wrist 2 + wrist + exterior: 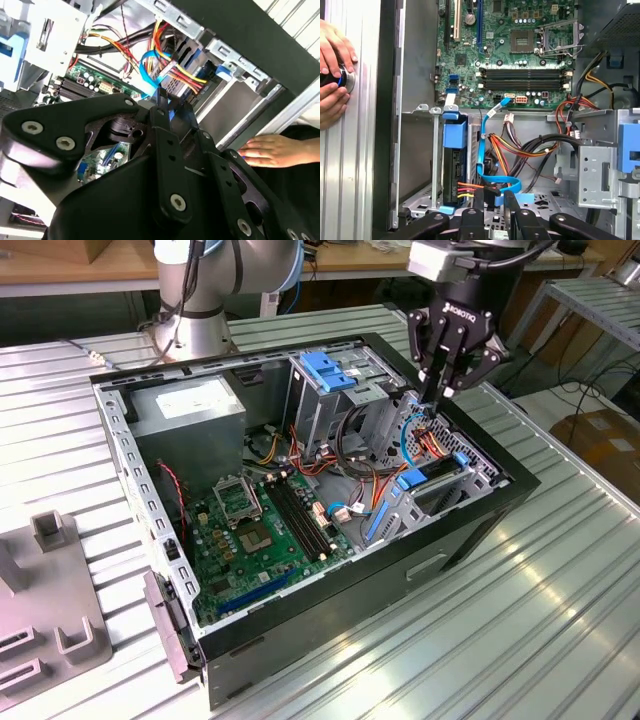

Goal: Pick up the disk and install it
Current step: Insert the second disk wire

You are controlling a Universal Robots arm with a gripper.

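The disk (455, 167) stands on edge in the drive bay at the corner of the open computer case (470, 530), at the exterior view's right. Its dark face shows between blue rails, and red, yellow and black wires run into its end. My gripper (443, 392) hangs just above that bay with its black fingers pointing down. In the first wrist view the gripper (494, 197) has its fingers close together around the black plug of a blue flat cable (485, 125). In the second wrist view the gripper (161, 100) tapers to a point by the same blue cable.
A green motherboard (260, 530) fills the case floor. A grey power supply box (190, 415) and a metal cage with a blue handle (330, 375) stand at the back. A person's hands (332, 75) rest on a round device outside the case wall. A grey fixture (50, 610) lies on the slatted table.
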